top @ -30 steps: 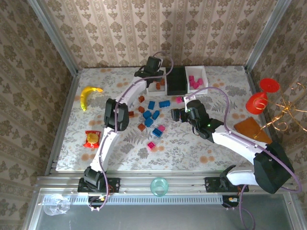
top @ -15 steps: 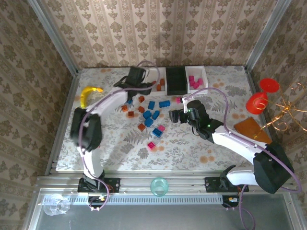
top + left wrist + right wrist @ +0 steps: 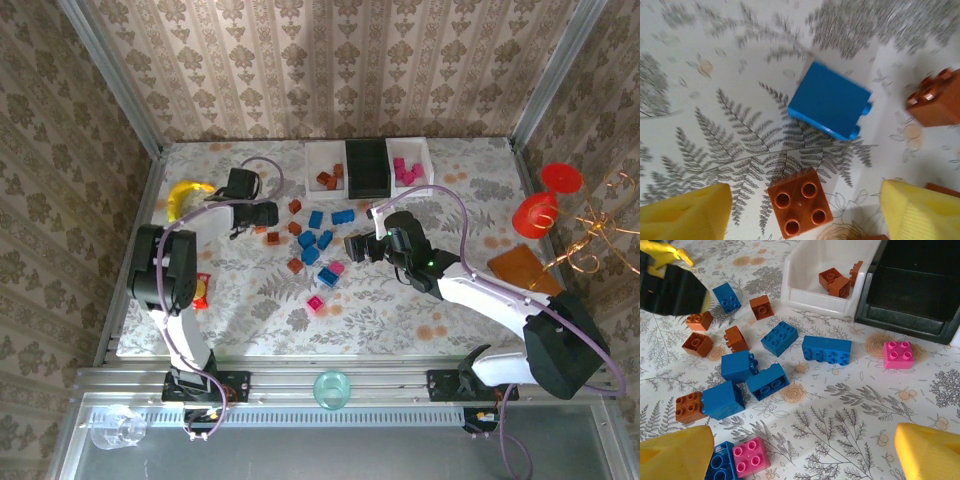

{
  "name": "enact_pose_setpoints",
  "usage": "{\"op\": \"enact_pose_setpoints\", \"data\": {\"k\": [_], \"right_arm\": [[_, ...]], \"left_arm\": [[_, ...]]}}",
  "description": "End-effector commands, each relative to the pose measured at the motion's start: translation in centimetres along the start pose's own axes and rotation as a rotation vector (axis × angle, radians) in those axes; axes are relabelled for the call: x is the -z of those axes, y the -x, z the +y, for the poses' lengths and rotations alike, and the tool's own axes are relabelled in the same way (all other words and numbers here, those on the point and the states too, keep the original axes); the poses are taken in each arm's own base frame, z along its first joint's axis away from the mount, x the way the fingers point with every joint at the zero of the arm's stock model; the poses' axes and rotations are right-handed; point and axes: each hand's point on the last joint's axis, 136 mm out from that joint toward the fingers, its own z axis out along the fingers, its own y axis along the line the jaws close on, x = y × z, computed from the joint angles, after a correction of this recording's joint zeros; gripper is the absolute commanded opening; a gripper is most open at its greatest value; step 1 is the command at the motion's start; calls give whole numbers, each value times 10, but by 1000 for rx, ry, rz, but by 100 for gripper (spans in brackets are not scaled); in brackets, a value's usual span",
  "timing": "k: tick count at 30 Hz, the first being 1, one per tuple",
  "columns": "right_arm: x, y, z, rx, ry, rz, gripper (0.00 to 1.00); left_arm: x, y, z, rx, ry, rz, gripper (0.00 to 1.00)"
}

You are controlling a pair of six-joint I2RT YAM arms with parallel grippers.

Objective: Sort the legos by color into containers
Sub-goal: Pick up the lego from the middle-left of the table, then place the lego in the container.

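— How do the left jaws stand?
— They are spread wide and low over the worktop, on its left side near the banana. In the wrist view an orange-brown 2x2 brick lies between the yellow pads and touches neither. A blue brick lies on its side just beyond it.
— And the right jaws?
— Those are wide as well and grip nothing. They hang over the loose legos mid-worktop, where blue, pink and orange-brown bricks lie mixed.
— Where are the containers?
— They stand in a row at the far edge. The left white tray holds orange-brown bricks and the right white tray holds pink ones. The black tray sits between them.
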Motion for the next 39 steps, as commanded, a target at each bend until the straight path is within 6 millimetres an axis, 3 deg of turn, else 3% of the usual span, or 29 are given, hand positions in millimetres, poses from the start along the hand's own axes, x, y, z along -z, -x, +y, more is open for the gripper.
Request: {"op": "enact_pose_setpoints", "data": {"k": [1, 14, 18, 22, 26, 28, 31, 35, 36, 39], "right_arm": [[1, 5, 3, 3, 4, -26, 94], [3, 6, -1, 7, -16, -27, 94], [3, 7, 7, 13, 27, -28, 94], [5, 11, 19, 30, 96, -46, 95], [7, 20, 12, 15, 51, -81, 95], [8, 25, -7, -8, -59, -81, 95], [10, 31, -28, -23, -194, -74, 96], [7, 46, -39, -23, -273, -123, 97], [4, 53, -39, -7, -279, -142, 97], [-6, 65, -41, 24, -311, -170, 99]], "left_arm": [[-6, 7, 1, 56, -14, 8, 73], [-18, -15, 0, 63, -16, 53, 44], [-11, -7, -2, 61, -15, 20, 37], [12, 11, -9, 53, -23, -74, 33], [47, 42, -37, 18, -85, -215, 31], [63, 60, -59, -14, -126, -277, 31], [72, 84, -87, -59, -164, -329, 31], [65, 114, -116, -105, -192, -371, 30], [62, 117, -134, -130, -213, -371, 31], [43, 133, -156, -153, -229, -363, 30]]}}
